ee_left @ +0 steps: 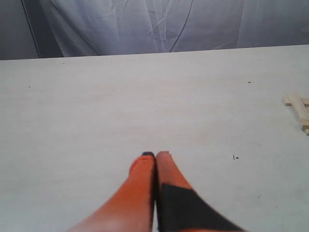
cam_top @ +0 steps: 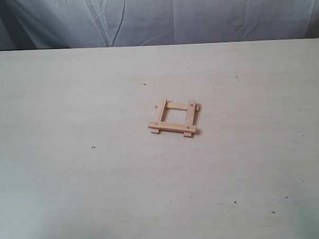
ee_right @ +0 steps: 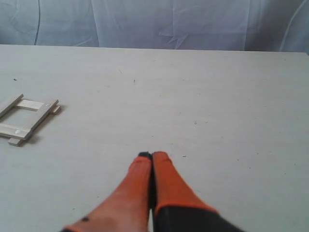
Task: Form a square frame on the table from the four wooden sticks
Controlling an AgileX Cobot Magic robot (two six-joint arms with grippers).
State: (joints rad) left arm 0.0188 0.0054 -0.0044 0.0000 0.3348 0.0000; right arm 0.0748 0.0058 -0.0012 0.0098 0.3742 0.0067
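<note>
- My left tool point(ee_left: 155, 155) has its 2 orange fingers pressed together with nothing between them. It hangs over bare counter point(cam_top: 71, 155). In the left wrist view only a corner of the woodwork shows, well apart from the fingertips.
- The square frame point(cam_top: 172, 128) lies flat on the counter, a little right of the middle in the exterior view. All 4 sticks are in it. 2 sticks run away from that camera and 2 run across. The near cross stick rests on the ends of the other pair, and the corners overlap with short stubs poking out.
- My right tool point(ee_right: 152, 155) is also pressed together and empty, over bare counter. Most of the frame point(ee_right: 38, 118) shows in the right wrist view, off to one side of the fingers rather than ahead of them.
- I judge the right arm the nearer one, so any last nudge would be its job. The square looks closed to me, so the task seems done.
</note>
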